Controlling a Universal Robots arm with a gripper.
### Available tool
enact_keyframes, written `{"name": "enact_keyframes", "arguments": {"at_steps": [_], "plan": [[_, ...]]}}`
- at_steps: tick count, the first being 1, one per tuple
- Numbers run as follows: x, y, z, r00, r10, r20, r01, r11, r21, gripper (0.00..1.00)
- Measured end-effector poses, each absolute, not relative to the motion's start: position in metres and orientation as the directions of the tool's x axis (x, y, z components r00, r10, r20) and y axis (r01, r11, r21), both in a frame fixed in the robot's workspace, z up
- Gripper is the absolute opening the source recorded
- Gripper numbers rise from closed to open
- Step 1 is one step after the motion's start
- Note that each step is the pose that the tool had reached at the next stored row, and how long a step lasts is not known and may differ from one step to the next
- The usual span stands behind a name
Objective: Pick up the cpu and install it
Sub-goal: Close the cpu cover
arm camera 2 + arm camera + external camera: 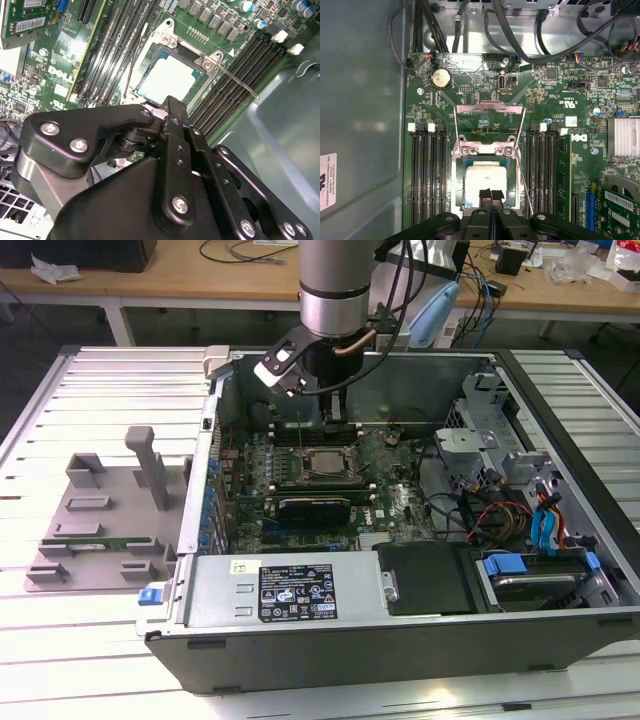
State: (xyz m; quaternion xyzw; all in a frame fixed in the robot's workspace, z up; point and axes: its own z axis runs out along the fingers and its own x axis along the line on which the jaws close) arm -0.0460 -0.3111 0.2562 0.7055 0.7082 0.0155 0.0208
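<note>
Closed fingers (484,196), seemingly just above the socketed cpu (482,176).

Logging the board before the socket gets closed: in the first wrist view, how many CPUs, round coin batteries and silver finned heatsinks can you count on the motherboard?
cpu: 1
coin battery: 1
finned heatsink: 1
Total: 3
</note>
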Motion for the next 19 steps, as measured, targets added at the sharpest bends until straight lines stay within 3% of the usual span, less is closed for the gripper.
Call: {"name": "enact_keyframes", "arguments": {"at_steps": [5,12,19], "plan": [[-0.046,-0.311,0.256,-0.004,1.000,-0.007,0.999,0.004,0.051,0.11],[-0.044,-0.311,0.291,-0.003,1.000,-0.007,0.999,0.004,0.051,0.11],[0.019,-0.311,0.291,-0.004,1.000,-0.007,0.999,0.004,0.051,0.11]]}}
